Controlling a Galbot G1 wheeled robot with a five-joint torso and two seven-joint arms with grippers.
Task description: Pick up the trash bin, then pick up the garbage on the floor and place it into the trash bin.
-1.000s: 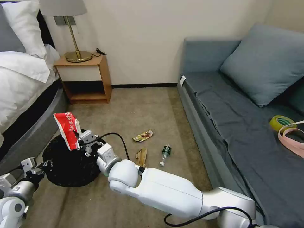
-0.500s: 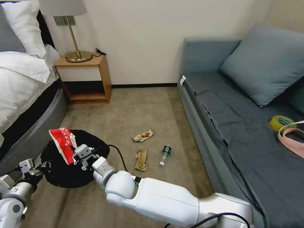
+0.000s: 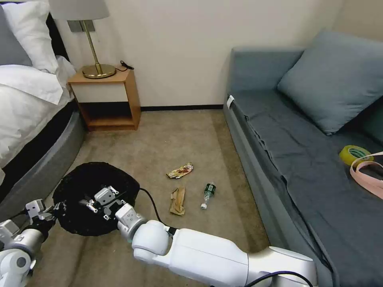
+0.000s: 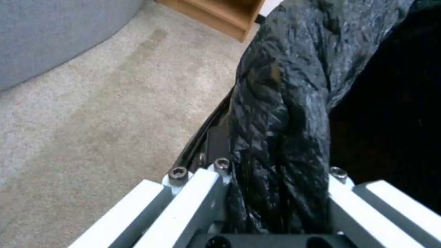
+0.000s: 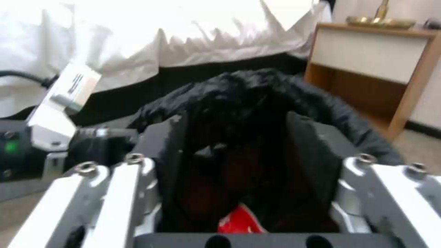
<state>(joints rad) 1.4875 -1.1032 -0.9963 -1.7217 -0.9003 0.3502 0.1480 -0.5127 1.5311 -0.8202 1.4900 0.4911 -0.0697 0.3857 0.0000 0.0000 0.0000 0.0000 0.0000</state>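
Half a second back my right pincer (image 3: 97, 199) held the red-and-white carton (image 5: 239, 223) above the trash bin (image 3: 85, 179); now the carton has left my fingers and the pincer hangs over the bin's mouth with its jaws spread wide and nothing between them. From the head view the bin's inside is only black bag, and the carton cannot be made out there. My right wrist view tells more: between my two open fingers a red corner of the carton lies down inside the dark liner.

My left pincer (image 3: 47, 210) is at the bin's near-left rim. The head view shows it touching the bag's edge; the left wrist view shows the crinkly black plastic of the rim clamped between its two fingers, so it is holding the bin.

On the carpet to the right of the bin lie three more pieces: the gold-brown wrapper (image 3: 180, 170) farthest, the brown crumpled paper (image 3: 178, 201) nearer, and the small clear bottle (image 3: 208, 194) just right of the paper, toward the grey sofa (image 3: 303, 159). A nightstand (image 3: 107, 99) stands at the far wall.
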